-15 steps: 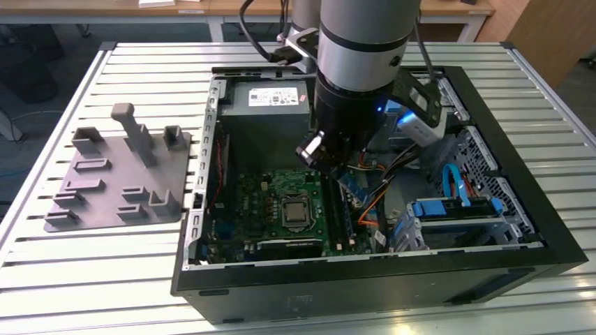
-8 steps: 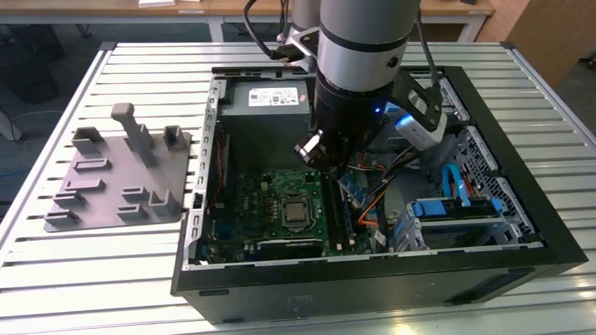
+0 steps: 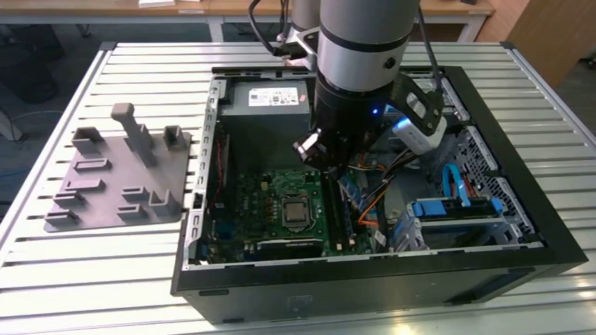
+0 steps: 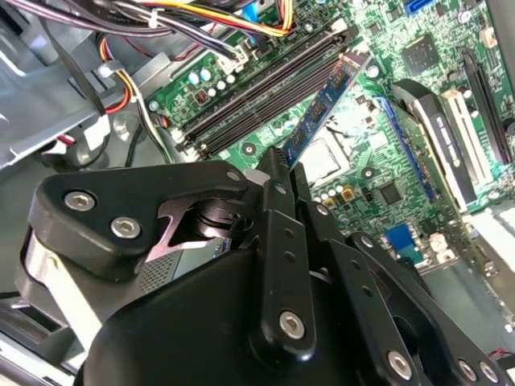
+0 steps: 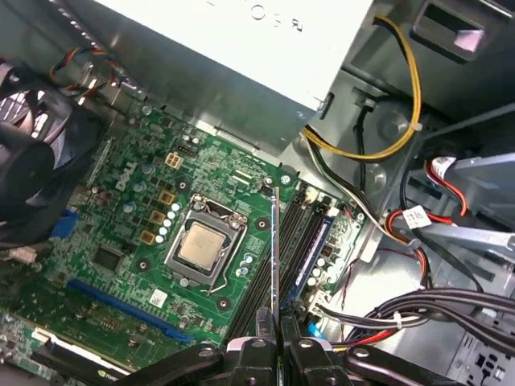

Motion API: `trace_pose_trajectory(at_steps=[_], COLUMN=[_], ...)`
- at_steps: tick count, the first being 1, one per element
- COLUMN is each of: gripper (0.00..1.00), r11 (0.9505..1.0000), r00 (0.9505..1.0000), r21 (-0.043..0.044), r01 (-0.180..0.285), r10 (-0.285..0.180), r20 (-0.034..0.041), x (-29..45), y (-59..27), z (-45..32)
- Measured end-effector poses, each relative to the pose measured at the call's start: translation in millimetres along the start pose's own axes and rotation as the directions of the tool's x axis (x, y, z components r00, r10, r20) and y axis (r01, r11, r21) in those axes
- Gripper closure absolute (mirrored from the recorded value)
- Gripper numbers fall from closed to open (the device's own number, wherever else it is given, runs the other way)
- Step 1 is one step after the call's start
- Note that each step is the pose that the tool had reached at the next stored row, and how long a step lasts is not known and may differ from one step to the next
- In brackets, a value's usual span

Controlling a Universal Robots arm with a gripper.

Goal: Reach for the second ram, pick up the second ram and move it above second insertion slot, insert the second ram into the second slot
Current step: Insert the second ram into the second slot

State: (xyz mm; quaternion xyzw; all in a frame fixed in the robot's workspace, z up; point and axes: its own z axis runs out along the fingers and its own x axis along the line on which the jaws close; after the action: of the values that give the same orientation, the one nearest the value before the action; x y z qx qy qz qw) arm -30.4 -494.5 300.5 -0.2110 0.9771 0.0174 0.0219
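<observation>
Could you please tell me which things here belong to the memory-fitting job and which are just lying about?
Belongs to the job: the second ram, gripped in the claw; the memory slots on the motherboard.
Just lying about: the grey fixture tray, the processor, the power supply.

Second ram [image 4: 322,104] pinched between jaws.

1. One computer case [image 3: 373,286], centre of the exterior view.
2. One motherboard [image 3: 251,202].
3. One processor [image 5: 199,245].
4. One grey fixture [image 3: 102,188], at the exterior view's left.
5. One second ram [image 4: 323,103].
6. Perhaps four memory slots [image 4: 265,88].
</observation>
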Motion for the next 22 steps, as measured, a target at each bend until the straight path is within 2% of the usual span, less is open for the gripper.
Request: trace_pose_trajectory(at_steps=[5,10,16,22], gripper=[0.86,0.86,0.86,0.86], r11=[0.9988,0.9951,0.9878,0.9778], r00=[0.9988,0.9951,0.9878,0.9779], r21=[0.0025,0.0049,0.0075,0.0099], r01=[-0.049,-0.099,-0.156,-0.209], r10=[0.049,0.099,0.156,0.209], r20=[0.0013,0.0027,0.0045,0.0063], x=[0.0,0.0,0.0,0.0], y=[0.0,0.0,0.0,0.0], z=[0.1,0.2,0.3,0.5])
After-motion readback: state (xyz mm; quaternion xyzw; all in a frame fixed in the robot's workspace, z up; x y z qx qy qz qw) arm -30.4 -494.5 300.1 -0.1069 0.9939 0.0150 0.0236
